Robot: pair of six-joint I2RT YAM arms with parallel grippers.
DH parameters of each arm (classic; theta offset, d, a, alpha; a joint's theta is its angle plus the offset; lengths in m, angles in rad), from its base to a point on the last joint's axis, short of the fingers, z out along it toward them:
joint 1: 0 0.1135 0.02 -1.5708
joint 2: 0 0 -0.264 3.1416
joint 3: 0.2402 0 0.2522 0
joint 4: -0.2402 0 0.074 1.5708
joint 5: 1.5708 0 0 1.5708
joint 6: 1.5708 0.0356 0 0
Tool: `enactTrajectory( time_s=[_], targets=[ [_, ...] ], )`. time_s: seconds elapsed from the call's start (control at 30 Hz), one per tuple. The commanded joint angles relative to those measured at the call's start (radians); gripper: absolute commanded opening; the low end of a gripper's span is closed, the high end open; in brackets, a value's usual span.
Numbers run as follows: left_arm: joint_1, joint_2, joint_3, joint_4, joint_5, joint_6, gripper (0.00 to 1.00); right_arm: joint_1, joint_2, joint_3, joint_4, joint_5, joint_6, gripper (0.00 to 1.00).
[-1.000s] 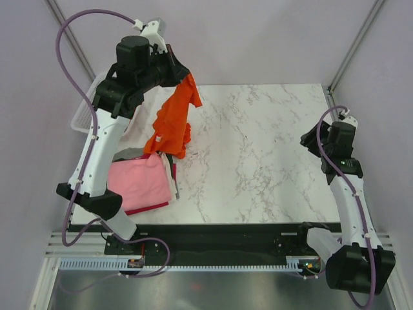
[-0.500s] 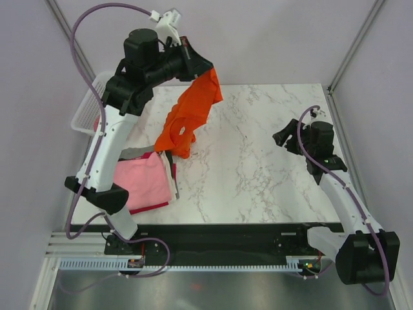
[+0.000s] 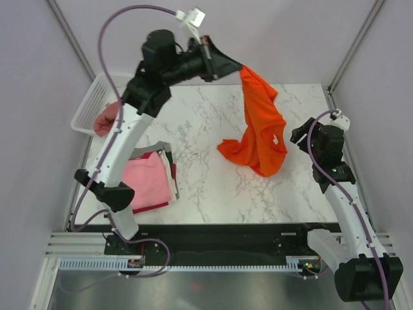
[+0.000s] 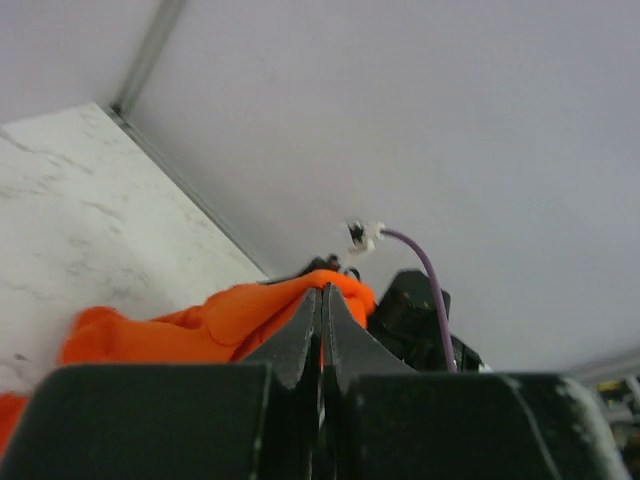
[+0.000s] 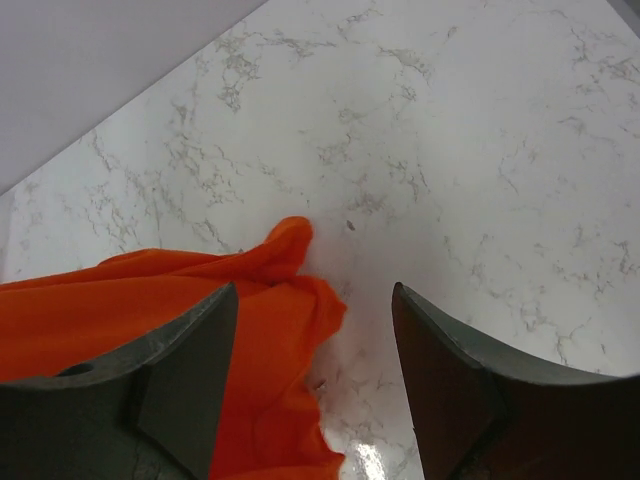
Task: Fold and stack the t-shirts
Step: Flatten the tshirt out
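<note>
Left claw (image 3: 240,66) tight on orange t-shirt (image 3: 261,126)

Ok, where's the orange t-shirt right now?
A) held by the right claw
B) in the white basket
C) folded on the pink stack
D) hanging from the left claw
D: the left claw is shut on the orange t-shirt, which hangs from it; the right claw stands open.

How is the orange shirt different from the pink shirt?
The orange shirt hangs from the left hand, its bottom crumpled on the table; the pink shirt lies on a pile, with no hand holding it. The orange shirt looks wrinkly; the pink shirt looks flat and smooth. Both are soft cloth shirts.
</note>
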Motion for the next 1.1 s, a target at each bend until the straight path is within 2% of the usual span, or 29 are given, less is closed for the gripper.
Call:
enactTrajectory(
  time_s=[0.0,0.03,0.13,0.2,0.37,0.5,0.7,0.77,0.87,1.07],
  targets=[
    [0.199,-0.126,-0.103,0.156,0.152,-0.127,0.02,-0.003,0.016,0.053,-0.009,0.008,-0.022,0.71],
    [0.257,-0.129,-0.139,0.156,0.184,-0.132,0.02,-0.003,0.026,0.050,-0.008,-0.002,-0.020,0.71],
    [0.317,-0.145,-0.306,0.151,0.258,-0.106,0.02,-0.002,0.066,0.034,0.003,-0.042,-0.015,0.71],
    [0.325,-0.189,-0.459,0.147,0.226,-0.060,0.02,-0.002,0.096,0.012,0.022,-0.080,-0.014,0.71],
    [0.327,-0.254,-0.718,0.138,0.100,0.047,0.02,0.009,0.185,-0.034,0.060,-0.132,-0.014,0.71],
    [0.327,-0.206,-0.759,0.108,0.040,0.101,0.02,0.020,0.248,-0.069,0.084,-0.174,-0.029,0.70],
    [0.327,-0.174,-0.723,0.029,-0.122,0.147,0.02,0.043,0.372,-0.072,0.123,-0.198,-0.040,0.69],
    [0.327,-0.159,-0.704,0.023,-0.135,0.156,0.02,0.049,0.435,-0.060,0.158,-0.201,-0.041,0.68],
    [0.325,-0.140,-0.701,0.007,-0.148,0.150,0.02,0.058,0.544,0.041,0.173,-0.195,-0.049,0.64],
    [0.325,-0.155,-0.752,0.019,-0.176,0.140,0.02,0.090,0.765,0.196,0.186,-0.207,-0.037,0.66]
  ],
)
